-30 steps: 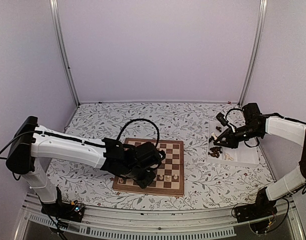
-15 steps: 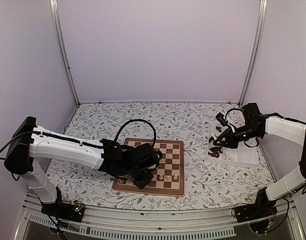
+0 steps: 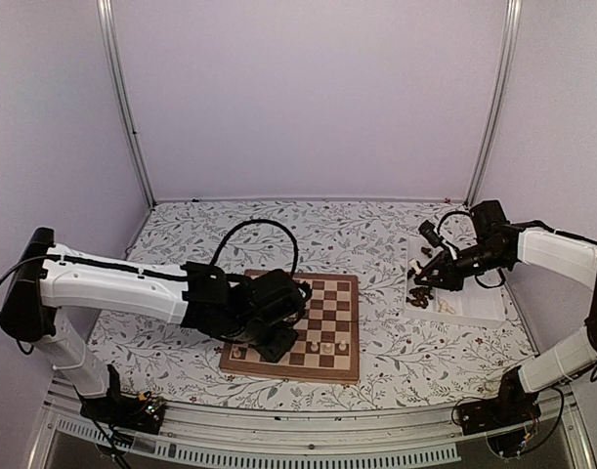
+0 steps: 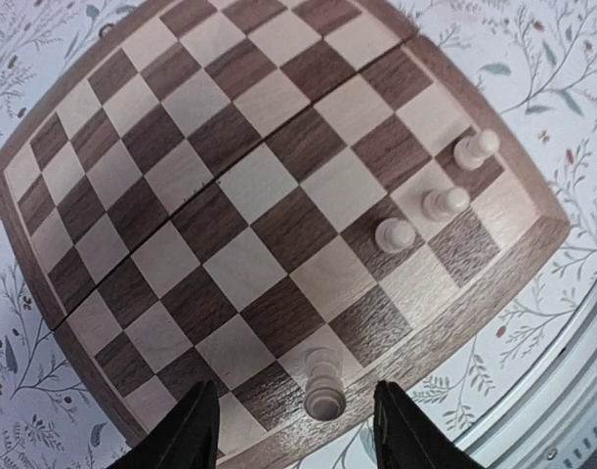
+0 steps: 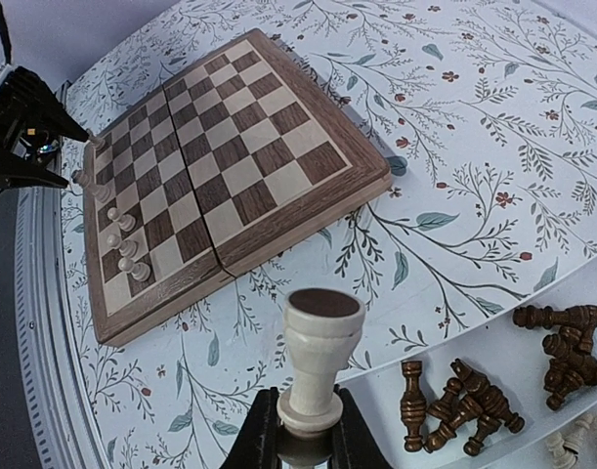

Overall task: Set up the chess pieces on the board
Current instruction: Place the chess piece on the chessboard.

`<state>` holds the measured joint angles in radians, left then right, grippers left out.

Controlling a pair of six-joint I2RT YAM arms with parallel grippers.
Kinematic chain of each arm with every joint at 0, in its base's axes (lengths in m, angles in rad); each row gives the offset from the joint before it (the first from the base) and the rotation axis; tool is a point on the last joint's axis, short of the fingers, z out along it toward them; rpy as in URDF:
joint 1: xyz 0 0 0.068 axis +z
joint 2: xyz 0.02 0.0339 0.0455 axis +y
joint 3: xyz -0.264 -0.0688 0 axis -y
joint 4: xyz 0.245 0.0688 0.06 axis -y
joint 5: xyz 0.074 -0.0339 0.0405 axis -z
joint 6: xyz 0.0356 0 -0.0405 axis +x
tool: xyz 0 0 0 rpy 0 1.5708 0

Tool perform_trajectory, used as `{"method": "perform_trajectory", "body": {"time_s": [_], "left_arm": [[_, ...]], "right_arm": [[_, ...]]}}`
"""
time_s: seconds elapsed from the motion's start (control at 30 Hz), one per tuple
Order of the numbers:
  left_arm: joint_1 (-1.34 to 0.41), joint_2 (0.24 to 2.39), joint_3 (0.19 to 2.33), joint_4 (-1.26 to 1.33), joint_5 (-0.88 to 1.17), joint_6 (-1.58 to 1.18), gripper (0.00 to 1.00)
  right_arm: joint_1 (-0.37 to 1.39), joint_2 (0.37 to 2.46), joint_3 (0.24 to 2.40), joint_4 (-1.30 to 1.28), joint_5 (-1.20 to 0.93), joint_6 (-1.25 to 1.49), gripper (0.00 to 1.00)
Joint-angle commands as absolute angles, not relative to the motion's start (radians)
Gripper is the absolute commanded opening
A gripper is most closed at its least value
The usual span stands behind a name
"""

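Left gripper (image 4: 293, 393) gapes, a pale piece (image 4: 324, 384) upright between its jaws; right gripper (image 5: 304, 438) pinches a piece (image 5: 316, 357) by its head.

Soft, even light, faint shadows. Wrist views bulge at the edges, curving the board (image 4: 278, 195). The pale piece (image 5: 316, 357) in the right gripper (image 5: 308, 435) looks slightly soft.

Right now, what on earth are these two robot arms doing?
They are setting up chess. The left gripper hangs open around a pale cream wooden piece standing on the tan-and-brown chequered wooden chessboard, near three pale pawns. The right gripper holds another cream piece at the white rectangular tray, where dark brown pieces lie heaped.
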<state>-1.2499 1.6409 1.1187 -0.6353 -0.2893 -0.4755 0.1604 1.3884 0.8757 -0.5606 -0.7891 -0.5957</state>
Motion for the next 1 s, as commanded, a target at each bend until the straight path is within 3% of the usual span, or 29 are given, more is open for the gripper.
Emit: {"method": "perform_trajectory", "body": {"time_s": [0.0, 0.47, 0.97], "left_arm": [[-1.241, 1.545, 1.202, -0.594, -0.333, -0.442, 0.58], [-1.131, 1.552, 1.168, -0.072, 0.139, -0.512, 0.55], [-1.105, 1.644, 1.168, 0.123, 0.275, -0.588, 0.49]], "right_arm": [[0.225, 1.329, 0.889, -0.599, -0.774, -0.63, 0.03], [0.568, 1.32, 1.12, -0.782, -0.658, -0.705, 0.04], [0.729, 1.375, 1.173, -0.82, -0.582, -0.713, 0.04]]}}
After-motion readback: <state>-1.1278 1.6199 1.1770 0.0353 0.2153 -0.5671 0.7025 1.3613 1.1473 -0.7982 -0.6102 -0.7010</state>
